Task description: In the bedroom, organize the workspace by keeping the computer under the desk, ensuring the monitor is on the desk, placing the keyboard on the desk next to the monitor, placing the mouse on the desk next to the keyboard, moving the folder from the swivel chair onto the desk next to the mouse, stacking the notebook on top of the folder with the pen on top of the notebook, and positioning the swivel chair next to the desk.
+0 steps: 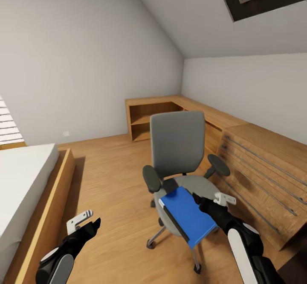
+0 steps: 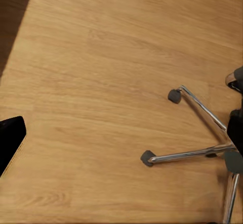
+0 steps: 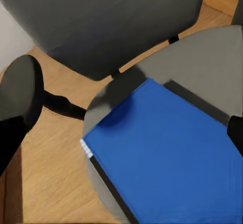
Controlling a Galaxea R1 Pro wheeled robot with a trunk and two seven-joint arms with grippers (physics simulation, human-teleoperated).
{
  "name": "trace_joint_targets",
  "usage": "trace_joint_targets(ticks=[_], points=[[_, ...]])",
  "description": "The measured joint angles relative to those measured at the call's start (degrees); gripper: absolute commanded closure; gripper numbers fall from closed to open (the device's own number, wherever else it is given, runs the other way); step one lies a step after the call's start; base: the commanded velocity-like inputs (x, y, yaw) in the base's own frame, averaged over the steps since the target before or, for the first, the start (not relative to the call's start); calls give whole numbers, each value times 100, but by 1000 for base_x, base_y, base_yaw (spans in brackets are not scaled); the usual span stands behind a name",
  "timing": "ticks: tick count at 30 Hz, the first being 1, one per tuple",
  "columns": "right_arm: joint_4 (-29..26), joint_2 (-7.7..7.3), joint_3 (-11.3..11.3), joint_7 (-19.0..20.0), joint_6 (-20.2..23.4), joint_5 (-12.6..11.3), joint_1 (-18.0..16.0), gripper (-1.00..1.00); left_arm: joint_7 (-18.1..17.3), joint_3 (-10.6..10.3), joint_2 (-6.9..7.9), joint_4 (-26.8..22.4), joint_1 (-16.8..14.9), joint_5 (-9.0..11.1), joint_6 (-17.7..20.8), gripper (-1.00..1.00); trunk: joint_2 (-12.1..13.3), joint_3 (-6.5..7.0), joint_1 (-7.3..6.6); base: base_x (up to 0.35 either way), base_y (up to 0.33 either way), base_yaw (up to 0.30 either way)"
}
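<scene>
Blue folder lies on swivel chair seat.

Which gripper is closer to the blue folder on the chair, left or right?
Right. The right gripper is at the blue folder's edge, above the swivel chair seat. The left gripper hangs over the wooden floor, well apart from the chair.

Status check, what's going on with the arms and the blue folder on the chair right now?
Right gripper at the folder's edge, grip unclear. Left gripper low over the floor, holding nothing. Folder lies on the swivel chair seat. Nothing in the way.
</scene>
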Motion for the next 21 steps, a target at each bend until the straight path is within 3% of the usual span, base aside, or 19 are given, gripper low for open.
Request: trace_joint_targets(ticks=[4, 5, 8, 13, 21], points=[[8, -8, -68, 7, -2, -50, 1, -100, 0, -1, 0, 0, 2, 0, 0, -100, 0, 0, 0, -256, 219, -130], [22, -17, -311, 12, 28, -105, 1, -100, 0, -1, 0, 2, 0, 0, 0, -100, 0, 0, 0, -257, 225, -280], [83, -19, -468, 16, 38, -266, 2, -100, 0, -35, 0, 3, -3, 0, -2, -100, 0, 0, 0, -258, 228, -289], [132, -25, -563, 18, 40, -487, 2, -100, 0, -69, 0, 3, -3, 0, -1, -100, 0, 0, 0, -258, 231, -295], [147, -25, -606, 24, 42, -518, 2, -100, -2, -72, 4, -9, -1, -1, 10, -100, 0, 0, -2, -174, 156, -297]])
